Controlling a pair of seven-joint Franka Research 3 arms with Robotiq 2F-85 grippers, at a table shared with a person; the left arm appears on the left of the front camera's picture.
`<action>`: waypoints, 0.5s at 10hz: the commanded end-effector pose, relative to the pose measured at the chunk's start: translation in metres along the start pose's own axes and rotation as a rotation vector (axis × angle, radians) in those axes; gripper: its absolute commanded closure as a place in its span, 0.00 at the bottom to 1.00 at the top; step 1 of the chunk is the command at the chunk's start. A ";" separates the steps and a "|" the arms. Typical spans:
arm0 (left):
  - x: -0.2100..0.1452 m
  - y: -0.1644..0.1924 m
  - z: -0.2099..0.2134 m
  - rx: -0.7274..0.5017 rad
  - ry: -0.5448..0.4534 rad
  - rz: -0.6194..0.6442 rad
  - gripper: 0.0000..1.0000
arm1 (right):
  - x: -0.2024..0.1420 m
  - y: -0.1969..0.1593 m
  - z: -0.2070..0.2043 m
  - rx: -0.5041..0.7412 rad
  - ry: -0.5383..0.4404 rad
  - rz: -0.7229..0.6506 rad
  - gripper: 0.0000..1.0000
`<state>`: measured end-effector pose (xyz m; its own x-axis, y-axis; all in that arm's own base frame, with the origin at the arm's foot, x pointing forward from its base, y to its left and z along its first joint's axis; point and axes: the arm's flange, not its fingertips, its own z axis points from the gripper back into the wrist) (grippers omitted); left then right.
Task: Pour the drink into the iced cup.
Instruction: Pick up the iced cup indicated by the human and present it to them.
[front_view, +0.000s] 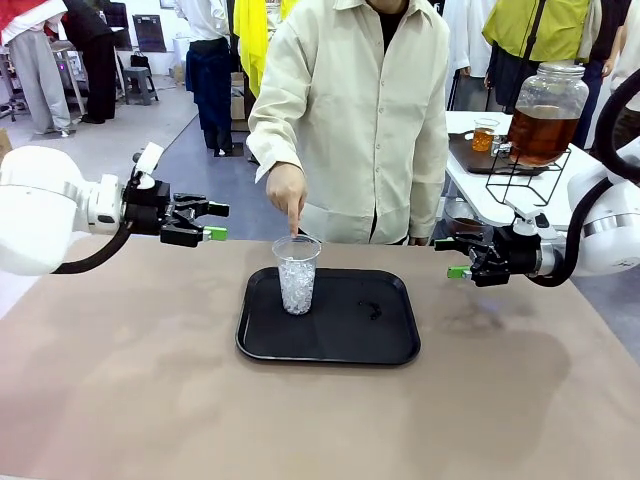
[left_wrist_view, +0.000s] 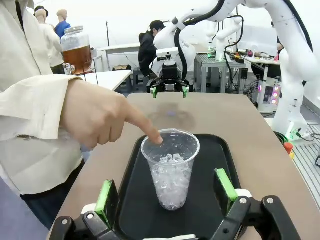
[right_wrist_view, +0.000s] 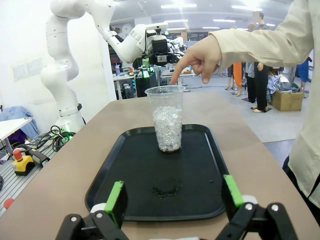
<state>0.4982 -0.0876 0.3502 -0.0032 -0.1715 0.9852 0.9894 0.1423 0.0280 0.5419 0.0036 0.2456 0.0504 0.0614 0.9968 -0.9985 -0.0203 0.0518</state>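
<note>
A clear plastic iced cup (front_view: 297, 275) stands upright on the left part of a black tray (front_view: 350, 335), about three-quarters full of ice cubes. A person's hand (front_view: 287, 190) points down with the forefinger touching the cup's rim. The amber drink (front_view: 541, 135) is in a large glass jar on a side table at the back right. My left gripper (front_view: 218, 221) hovers open to the left of the tray, and my right gripper (front_view: 450, 258) hovers open to its right, both above the table. The left wrist view has the cup (left_wrist_view: 171, 170) in line between the open green fingers (left_wrist_view: 105, 197).
The tray carries a small dark wet mark (front_view: 372, 310) right of the cup. A small cup with amber liquid (front_view: 484, 136) sits beside the jar, which stands on a wire stand (front_view: 530, 180). The person stands at the table's far edge. Brown tabletop (front_view: 150, 380) surrounds the tray.
</note>
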 end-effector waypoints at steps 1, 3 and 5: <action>0.001 0.001 0.001 0.003 -0.002 0.005 0.00 | 0.003 0.000 -0.002 0.002 0.003 -0.004 0.00; 0.000 0.000 0.000 0.000 0.000 0.000 0.00 | 0.003 0.000 -0.002 0.002 0.003 -0.004 0.00; -0.023 0.001 -0.007 0.020 0.017 -0.053 0.00 | 0.003 0.000 -0.002 0.002 0.003 -0.004 0.00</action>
<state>0.4992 -0.0866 0.3398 -0.0100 -0.1864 0.9824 0.9885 0.1467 0.0379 0.5419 0.0036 0.2456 0.0504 0.0614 0.9968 -0.9985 -0.0203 0.0518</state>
